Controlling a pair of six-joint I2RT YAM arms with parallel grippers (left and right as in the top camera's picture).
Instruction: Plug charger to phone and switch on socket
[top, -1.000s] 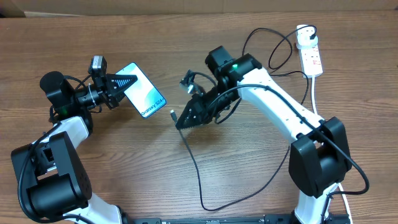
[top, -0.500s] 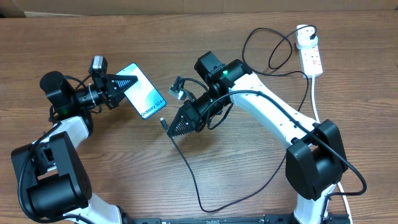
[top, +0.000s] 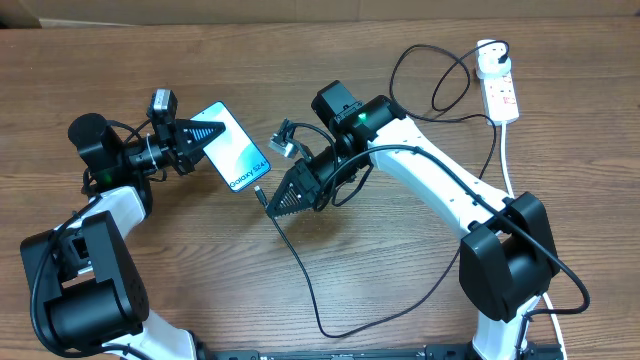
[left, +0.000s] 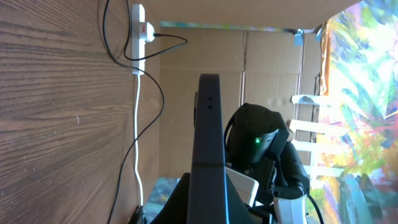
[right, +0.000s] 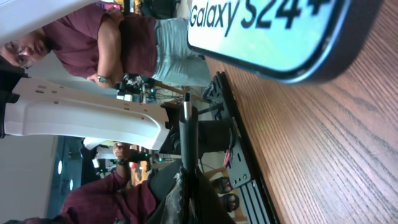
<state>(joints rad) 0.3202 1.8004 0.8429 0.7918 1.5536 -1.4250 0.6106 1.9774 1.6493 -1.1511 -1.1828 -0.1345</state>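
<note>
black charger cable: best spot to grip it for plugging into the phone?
Pinch the stiff black connector housing just behind its tip, coming from the side, across its axis. The thin black charger cable looks limp, so only the housing keeps aim. The right gripper pinches there, tip pointing at the blue-screened smartphone.

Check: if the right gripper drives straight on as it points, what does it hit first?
Probably nothing soon. The right gripper, holding the charger, aims just past the lower end of the phone, then over open table. Depth is unclear.
</note>
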